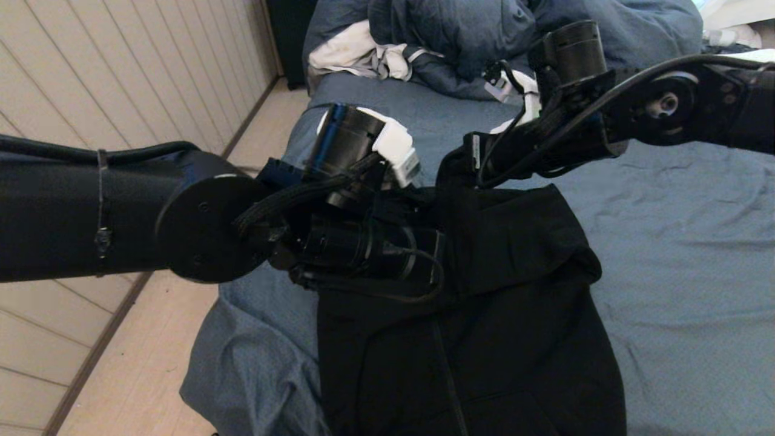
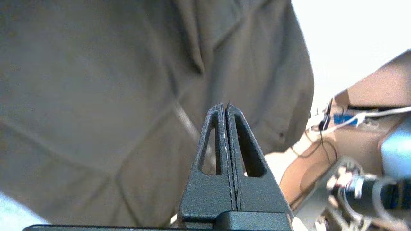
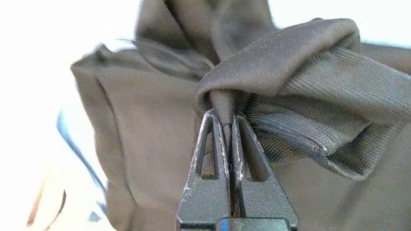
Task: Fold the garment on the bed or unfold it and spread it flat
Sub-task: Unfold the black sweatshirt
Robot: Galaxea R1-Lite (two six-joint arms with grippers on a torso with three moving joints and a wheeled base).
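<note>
One bed (image 1: 678, 254) with one duvet (image 1: 472, 36) at 12 o'clock bears one garment (image 1: 514, 339); right gripper (image 3: 228, 123) pinches its fabric, left gripper (image 2: 224, 107) closed empty.

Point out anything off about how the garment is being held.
The right end effector pinches a fold of the garment, but the left end effector is shut on nothing, so the garment is held at just one spot and lies mostly spread on the bed.

Bed (image 1: 684, 254) w/ wrinkly blue-grey sheet carries the black zip hoodie (image 1: 514, 339), draped below both grippers; dark blue duvet (image 1: 460, 36) & white cloth (image 1: 345, 51) bunched beyond them.
</note>
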